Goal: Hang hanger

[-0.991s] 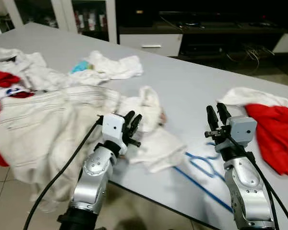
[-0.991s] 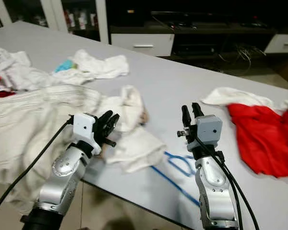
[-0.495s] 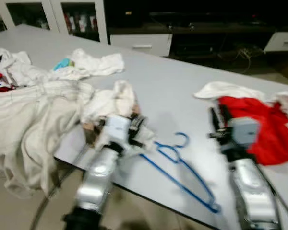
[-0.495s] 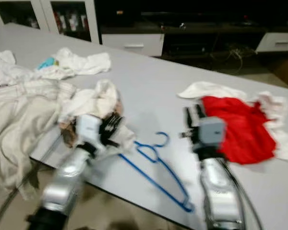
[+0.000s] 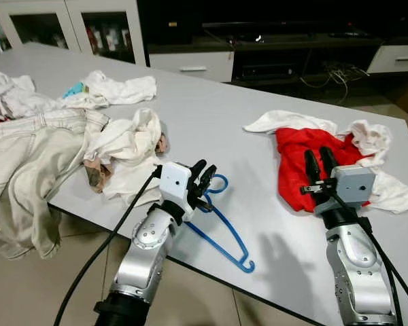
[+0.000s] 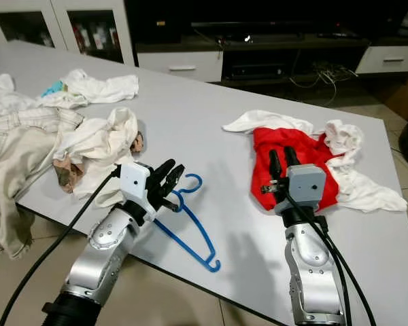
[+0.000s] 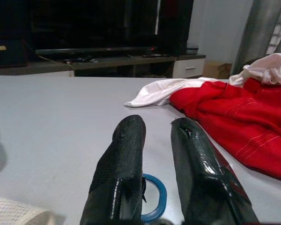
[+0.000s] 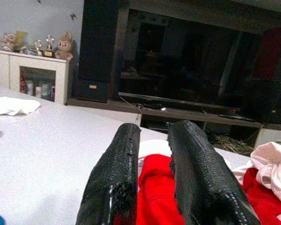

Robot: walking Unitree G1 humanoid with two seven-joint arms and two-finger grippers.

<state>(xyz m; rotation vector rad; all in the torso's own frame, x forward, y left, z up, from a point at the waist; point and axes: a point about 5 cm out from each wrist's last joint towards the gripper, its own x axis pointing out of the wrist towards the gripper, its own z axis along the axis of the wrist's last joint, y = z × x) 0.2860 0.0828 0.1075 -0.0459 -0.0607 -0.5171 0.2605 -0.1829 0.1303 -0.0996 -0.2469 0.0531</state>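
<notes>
My view has shifted right, and the blue hanger (image 5: 221,221) now lies uncovered on the table (image 5: 224,122), beneath my left gripper (image 5: 202,183), whose fingers sit slightly parted around nothing. I can reach now.

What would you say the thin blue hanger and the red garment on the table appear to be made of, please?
The thin blue hanger looks like plastic or coated wire: slim, uniform colour, slight gloss; I cannot tell which. The red garment looks like soft matte woven cloth, crumpled in loose folds, with faint pale stripes in the left wrist view.
</notes>
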